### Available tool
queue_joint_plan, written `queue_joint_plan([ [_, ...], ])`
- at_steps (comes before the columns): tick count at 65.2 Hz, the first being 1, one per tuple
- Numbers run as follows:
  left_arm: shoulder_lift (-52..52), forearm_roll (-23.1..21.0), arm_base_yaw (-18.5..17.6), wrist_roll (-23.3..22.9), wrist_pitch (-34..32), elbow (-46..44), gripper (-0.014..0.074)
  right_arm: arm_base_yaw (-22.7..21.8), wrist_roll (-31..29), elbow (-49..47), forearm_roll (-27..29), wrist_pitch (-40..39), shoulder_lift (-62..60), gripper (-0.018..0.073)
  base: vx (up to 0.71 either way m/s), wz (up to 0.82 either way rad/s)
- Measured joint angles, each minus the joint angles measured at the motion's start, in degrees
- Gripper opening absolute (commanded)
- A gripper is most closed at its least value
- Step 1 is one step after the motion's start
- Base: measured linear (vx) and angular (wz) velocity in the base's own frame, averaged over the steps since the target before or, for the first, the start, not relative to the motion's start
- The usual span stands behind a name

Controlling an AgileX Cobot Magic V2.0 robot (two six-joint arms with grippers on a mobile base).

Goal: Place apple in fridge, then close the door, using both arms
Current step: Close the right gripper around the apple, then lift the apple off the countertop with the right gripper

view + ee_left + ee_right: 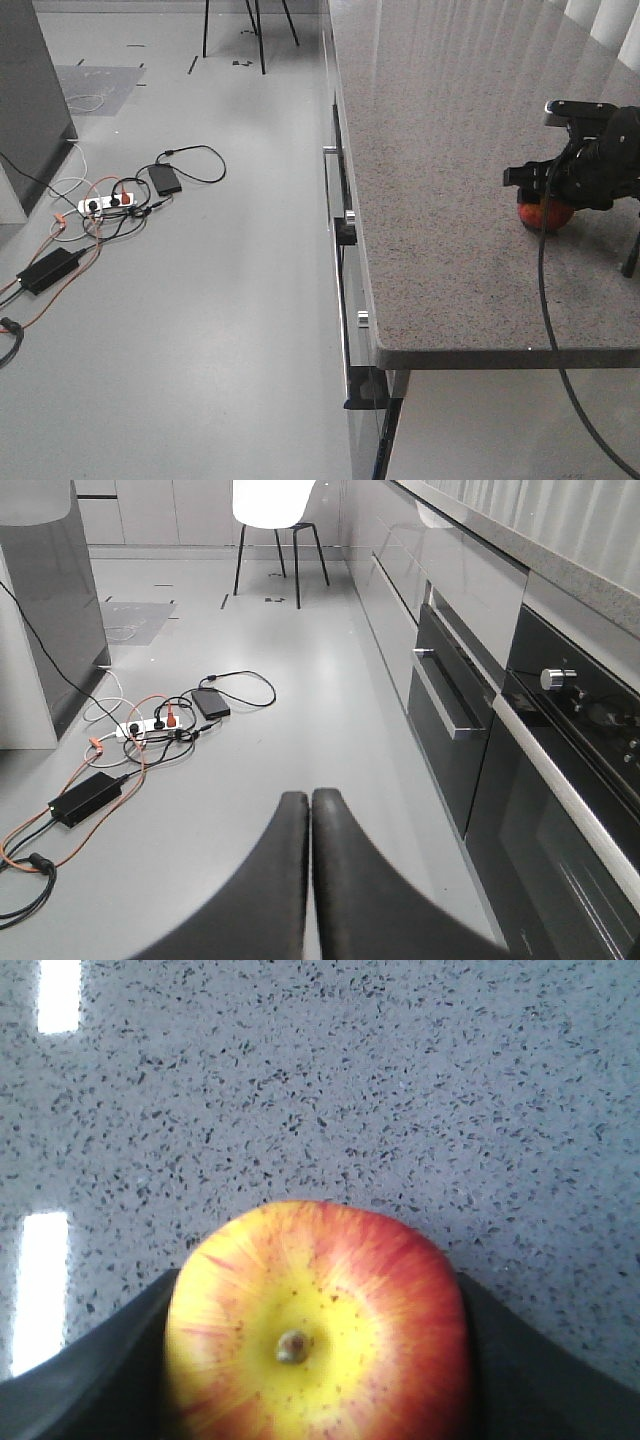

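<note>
The apple [546, 215], red with a yellow patch round its stem, sits on the grey speckled counter [450, 150] near its right front. My right gripper [545, 203] comes down over it. In the right wrist view both dark fingers [120, 1360] lie against the sides of the apple [320, 1330], so my right gripper [318, 1282] is shut on it. My left gripper [309, 800] is shut and empty, held over the floor. A tall dark grey unit [30, 90], likely the fridge [50, 600], stands at the far left. Its door and inside do not show.
Cables, a power strip [105, 203] and black adapters [48, 268] lie on the floor at the left. Cabinet fronts with handles [340, 230] run under the counter's left edge. An oven [560, 780] and a white chair [272, 505] show in the left wrist view.
</note>
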Motion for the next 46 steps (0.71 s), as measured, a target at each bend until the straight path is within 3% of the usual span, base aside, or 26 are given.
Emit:
queue_joint_plan([
  [17,0.0,0.0,0.0,0.0,0.0,0.0,-0.0006,0.1,-5.9,0.4,-2.6,3.9,-5.8,0.0215,0.0,0.0],
  [36,0.0,0.0,0.0,0.0,0.0,0.0,-0.0006,0.1,-6.9,0.7,-2.6,8.4,-16.6,0.0215,0.0,0.0],
  [46,0.0,0.0,0.0,0.0,0.0,0.0,-0.0006,0.1,-6.9,5.8,-2.2,8.7,-23.7,0.0215,0.0,0.0],
])
